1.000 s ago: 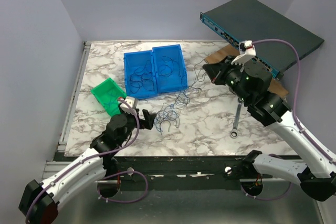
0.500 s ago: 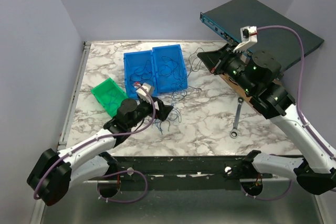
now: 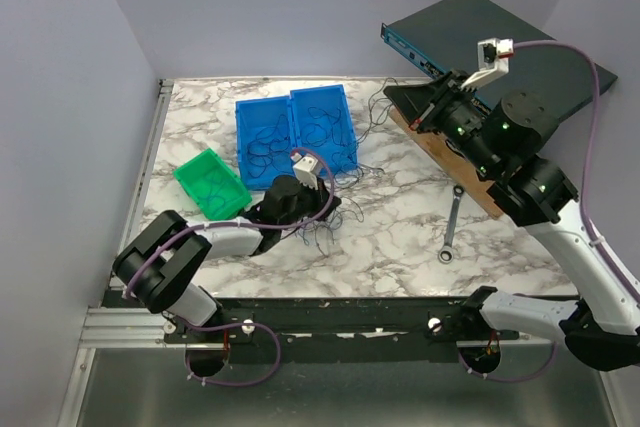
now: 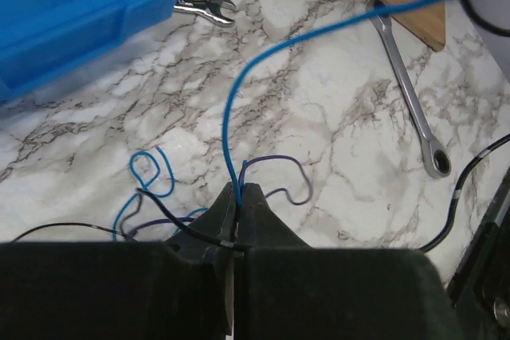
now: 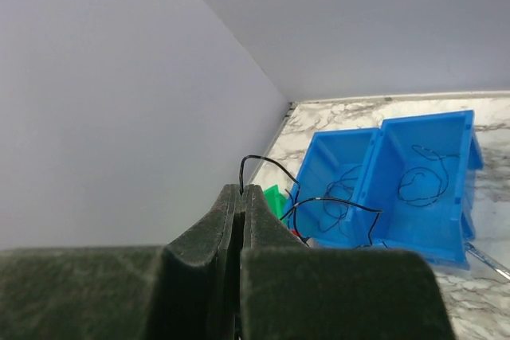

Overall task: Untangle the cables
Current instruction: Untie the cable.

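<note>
While the left gripper (image 4: 239, 190) sits low over the marble table (image 4: 335, 117), its fingers are clamped tight on a blue cable (image 4: 226, 121), pinched right at the tips! That cable shoots up from between them and sweeps off ahead and to the gripper's right. A dark cable (image 4: 179, 219) lies across the left finger just behind the tips. A purple cable (image 4: 275, 158) curls just ahead of them, slightly right. Down on the marble to the gripper's left lie the rest of the cables (image 4: 151, 189), loose blue and dark loops close by the fingers. Ahead and to its right a silver wrench (image 4: 410, 93) lies flat, ring end nearer, well apart from those loops. Straight ahead, a small wrench (image 4: 203, 8) rests just beside the blue bins (image 3: 295, 132), which stand ahead and left of the gripper with thin dark wires coiled inside both. Behind the gripper, next to its arm, sits a green bin (image 3: 210, 182).

Now across the table: the right gripper (image 5: 241, 190) hangs above the far end of a wooden board (image 3: 470, 182), fingers squeezed fully together. A black cable (image 5: 241, 171) springs out from between its tips and loops toward the blue bins ahead of it. Behind that gripper lies a dark equipment box (image 3: 500, 42).
</note>
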Controlling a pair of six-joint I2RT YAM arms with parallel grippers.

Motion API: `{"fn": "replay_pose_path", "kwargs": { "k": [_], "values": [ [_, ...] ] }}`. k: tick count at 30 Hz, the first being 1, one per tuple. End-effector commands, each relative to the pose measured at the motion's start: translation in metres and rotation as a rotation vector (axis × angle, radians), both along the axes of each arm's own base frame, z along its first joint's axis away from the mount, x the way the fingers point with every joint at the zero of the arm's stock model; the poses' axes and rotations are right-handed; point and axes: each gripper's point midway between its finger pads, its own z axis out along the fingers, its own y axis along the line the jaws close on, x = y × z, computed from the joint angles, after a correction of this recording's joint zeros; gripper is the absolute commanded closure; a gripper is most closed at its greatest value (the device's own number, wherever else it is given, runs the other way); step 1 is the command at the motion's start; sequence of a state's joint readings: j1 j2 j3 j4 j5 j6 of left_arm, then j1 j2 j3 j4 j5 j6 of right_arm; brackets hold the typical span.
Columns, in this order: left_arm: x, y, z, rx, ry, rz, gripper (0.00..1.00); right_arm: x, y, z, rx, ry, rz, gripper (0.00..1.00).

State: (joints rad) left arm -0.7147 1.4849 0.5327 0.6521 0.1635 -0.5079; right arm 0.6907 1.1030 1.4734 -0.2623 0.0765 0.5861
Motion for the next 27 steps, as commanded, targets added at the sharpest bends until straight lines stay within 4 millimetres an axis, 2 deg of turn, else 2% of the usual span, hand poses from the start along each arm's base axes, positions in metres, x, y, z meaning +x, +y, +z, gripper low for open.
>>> {"fn": "replay_pose_path", "kwargs": {
  "k": [1, 6, 11, 14, 17, 20, 22, 27],
  "values": [
    [0.020, 0.001, 0.014, -0.071, 0.001, 0.121, 1.00, -0.006, -0.047, 0.043, 0.047, -0.066, -0.181, 0.99],
    [0.009, 0.023, -0.018, -0.035, 0.110, 0.196, 1.00, -0.014, -0.097, 0.086, 0.057, -0.162, -0.371, 0.99],
    [-0.010, 0.045, -0.046, -0.018, 0.203, 0.264, 1.00, -0.020, -0.121, 0.116, 0.071, -0.223, -0.464, 0.99],
    [-0.019, 0.058, -0.054, -0.006, 0.228, 0.292, 1.00, -0.020, -0.136, 0.120, 0.098, -0.221, -0.531, 0.99],
    [-0.025, 0.068, -0.052, 0.004, 0.224, 0.315, 1.00, -0.014, -0.134, 0.109, 0.104, -0.207, -0.547, 0.99],
    [-0.030, 0.088, -0.057, 0.059, 0.239, 0.378, 1.00, -0.010, -0.140, 0.105, 0.105, -0.190, -0.591, 0.99],
    [-0.034, 0.105, -0.060, 0.079, 0.249, 0.447, 1.00, -0.011, -0.151, 0.108, 0.117, -0.189, -0.646, 0.99],
    [-0.040, 0.144, -0.059, 0.007, 0.251, 0.599, 1.00, -0.028, -0.206, 0.115, 0.162, -0.194, -0.875, 0.99]
  ]
}}
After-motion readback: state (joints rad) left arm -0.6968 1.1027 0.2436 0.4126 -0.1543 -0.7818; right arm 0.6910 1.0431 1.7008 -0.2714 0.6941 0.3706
